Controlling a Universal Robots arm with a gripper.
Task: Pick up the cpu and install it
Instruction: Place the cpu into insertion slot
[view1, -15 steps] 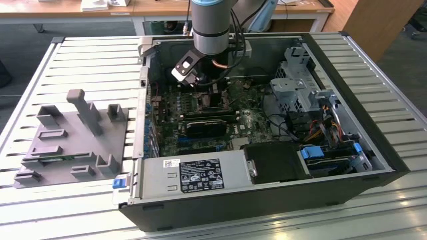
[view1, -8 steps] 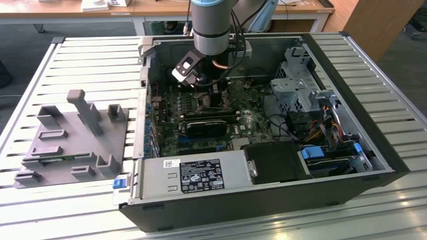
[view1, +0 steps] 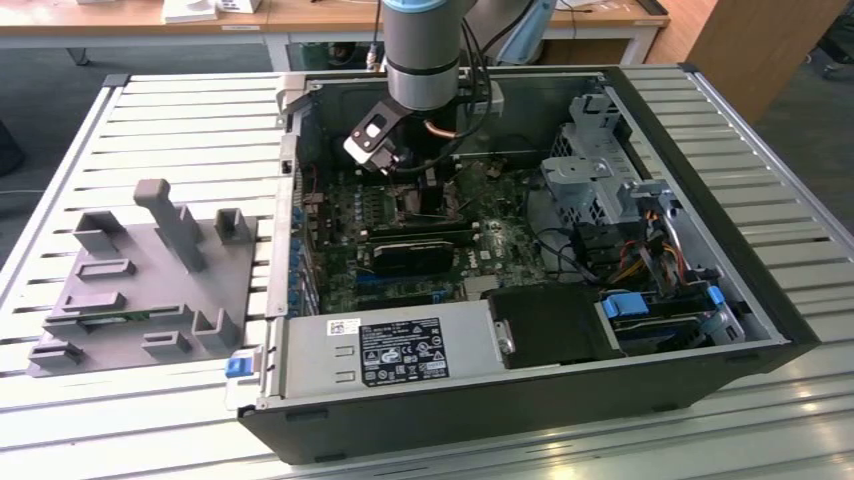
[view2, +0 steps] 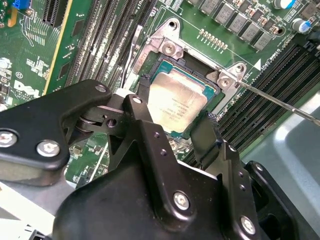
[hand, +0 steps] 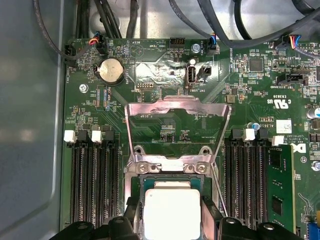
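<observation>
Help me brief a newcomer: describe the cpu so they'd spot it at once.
In the open computer case, find the green motherboard beneath the arm. Between its black memory slots a metal load plate stands raised. The cpu sits at the plate's hinge: the only flat, pale silver square, between the gripper's open black fingers.

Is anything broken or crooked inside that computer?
Nothing looks broken or spilled. The one odd-looking bit is the metal socket cover, tipped up open above the socket, with its thin lever sticking out sideways. The cpu sits square in the socket, with the gripper open around two of its sides.
</observation>
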